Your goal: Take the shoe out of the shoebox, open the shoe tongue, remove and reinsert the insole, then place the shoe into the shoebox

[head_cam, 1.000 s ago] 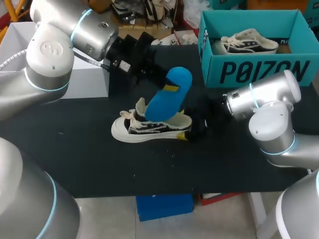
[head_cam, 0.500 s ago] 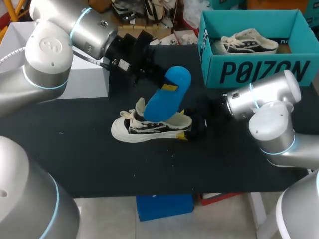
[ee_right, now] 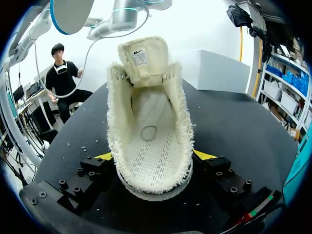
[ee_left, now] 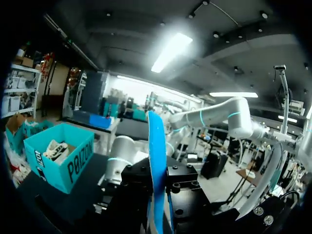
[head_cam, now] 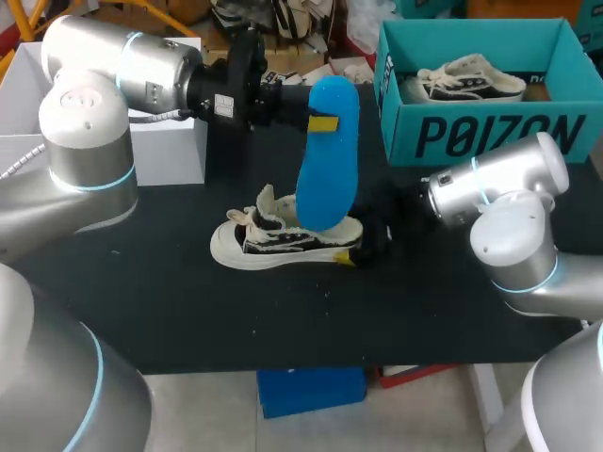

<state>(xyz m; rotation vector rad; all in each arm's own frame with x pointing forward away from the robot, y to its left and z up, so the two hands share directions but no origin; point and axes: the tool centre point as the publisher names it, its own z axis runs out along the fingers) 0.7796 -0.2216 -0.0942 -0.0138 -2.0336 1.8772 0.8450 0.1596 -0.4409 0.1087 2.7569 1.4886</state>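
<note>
Left jaws clamped on the blue insole (head_cam: 328, 155), one yellow tip lying flat against its upper face. Insole stands nearly upright, heel end at 12 o'clock, lower end at the opening of the shoe (head_cam: 273, 243); cannot tell whether it touches. Left wrist view: insole seen edge-on, running straight out between the black finger bodies.

Right jaws clamped on the shoe's heel. Right wrist view: yellow fingertips (ee_right: 204, 155) press the heel from both sides, toe pointing away from the wrist. Tongue (ee_right: 142, 58) pulled up and forward, mouth wide open, stitched footbed bare inside.

Shoe sits sole-down near the middle of the black bench (head_cam: 188, 301), toe toward 9 o'clock, heel toward 3 o'clock, laces loose at the toe end. Left arm comes in from 10 o'clock, right arm from 3 o'clock.

Teal shoebox (head_cam: 490, 132) at the bench's 1 o'clock corner, well apart from the shoe, open on top. Second shoe (head_cam: 466, 80) lies inside it. White box (head_cam: 170, 155) at 10 o'clock, under the left arm.
</note>
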